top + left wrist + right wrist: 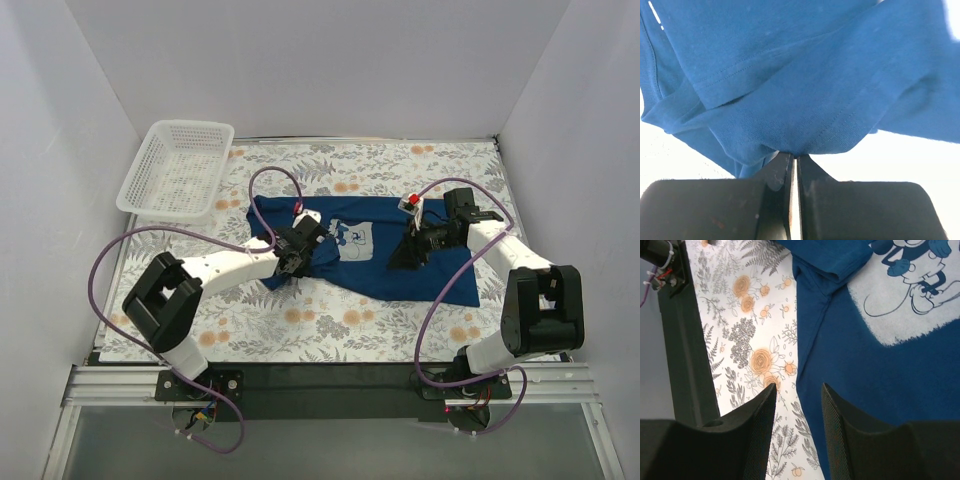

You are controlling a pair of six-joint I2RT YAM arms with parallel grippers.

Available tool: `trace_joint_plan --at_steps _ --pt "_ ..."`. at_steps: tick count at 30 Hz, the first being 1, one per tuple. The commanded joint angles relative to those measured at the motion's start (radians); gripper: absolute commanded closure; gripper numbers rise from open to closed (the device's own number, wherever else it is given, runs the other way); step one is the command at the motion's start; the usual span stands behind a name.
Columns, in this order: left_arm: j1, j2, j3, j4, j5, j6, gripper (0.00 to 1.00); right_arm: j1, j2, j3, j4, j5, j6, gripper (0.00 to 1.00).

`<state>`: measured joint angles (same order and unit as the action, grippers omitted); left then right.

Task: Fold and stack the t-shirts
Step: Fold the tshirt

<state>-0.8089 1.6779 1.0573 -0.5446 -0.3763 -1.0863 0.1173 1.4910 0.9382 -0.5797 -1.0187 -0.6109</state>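
Note:
The dark navy t-shirt (395,278) lies spread across the middle of the floral table, its pale mouse print (355,238) facing up. My left gripper (291,262) is at the shirt's left end and is shut on a bunched fold of the blue cloth (790,100), with the jaws pressed together at the fold's edge. My right gripper (412,252) hovers over the shirt's right part. In the right wrist view its gripper (799,390) is open and empty, straddling the shirt's edge (802,365), with the print (910,295) further off.
A white mesh basket (177,170) stands tilted at the back left corner. The floral tablecloth (330,322) covers the table. White walls close in the back and both sides. A black rail (330,385) runs along the near edge, and purple cables loop off both arms.

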Motion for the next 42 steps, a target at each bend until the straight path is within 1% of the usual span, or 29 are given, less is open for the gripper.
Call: trace_joint_plan --at_steps 1,4,7,8,9,10,11,12,14,15,17,20,25,30,36,39,40,42 --pt "-0.001 -0.115 0.020 -0.020 0.059 0.005 1.00 -0.007 -0.038 -0.001 -0.031 0.051 -0.035 0.59" --pt "0.002 -0.171 0.009 -0.025 0.115 0.003 1.00 -0.008 -0.075 -0.006 -0.045 0.149 -0.056 0.59" --pt "0.016 -0.207 0.001 -0.032 0.174 0.000 1.00 -0.021 -0.112 0.011 -0.117 0.273 -0.125 0.58" --pt "0.020 -0.216 0.000 -0.034 0.191 -0.001 1.00 -0.027 -0.120 0.016 -0.173 0.314 -0.150 0.58" --pt "0.031 -0.224 -0.009 -0.035 0.206 -0.001 1.00 -0.047 -0.136 0.027 -0.204 0.392 -0.215 0.58" --pt "0.034 -0.242 -0.016 -0.034 0.233 -0.004 1.00 -0.062 -0.144 0.027 -0.238 0.437 -0.257 0.58" --pt "0.039 -0.250 -0.022 -0.034 0.244 -0.006 1.00 -0.080 -0.153 0.021 -0.274 0.481 -0.295 0.58" --pt "0.040 -0.260 -0.034 -0.034 0.257 -0.007 1.00 -0.128 -0.167 0.010 -0.295 0.556 -0.379 0.58" --pt "0.045 -0.293 -0.049 -0.031 0.290 -0.015 1.00 -0.197 -0.170 -0.018 -0.337 0.603 -0.462 0.57" --pt "0.047 -0.306 -0.057 -0.026 0.306 -0.015 1.00 -0.259 -0.164 -0.027 -0.367 0.643 -0.530 0.57" --pt "0.050 -0.339 -0.072 -0.026 0.336 -0.023 1.00 -0.341 -0.153 -0.050 -0.388 0.657 -0.582 0.57" --pt "0.051 -0.385 -0.094 -0.031 0.364 -0.034 1.00 -0.372 -0.134 -0.093 -0.390 0.672 -0.644 0.55" --pt "0.056 -0.448 -0.134 -0.034 0.375 -0.050 1.00 -0.373 -0.084 -0.110 -0.335 0.683 -0.635 0.50" --pt "0.060 -0.481 -0.181 -0.026 0.431 -0.069 1.00 -0.373 -0.048 -0.130 -0.260 0.726 -0.621 0.50" --pt "0.065 -0.507 -0.195 -0.040 0.476 -0.083 1.00 -0.373 -0.003 -0.173 -0.171 0.740 -0.618 0.51" --pt "0.068 -0.523 -0.195 -0.060 0.505 -0.101 1.00 -0.377 0.009 -0.179 -0.167 0.732 -0.618 0.61" --pt "0.068 -0.536 -0.200 -0.064 0.520 -0.119 1.00 -0.380 0.005 -0.180 -0.170 0.729 -0.618 0.71" --pt "0.070 -0.549 -0.207 -0.078 0.533 -0.144 1.00 -0.387 -0.029 -0.179 -0.178 0.720 -0.618 0.86"
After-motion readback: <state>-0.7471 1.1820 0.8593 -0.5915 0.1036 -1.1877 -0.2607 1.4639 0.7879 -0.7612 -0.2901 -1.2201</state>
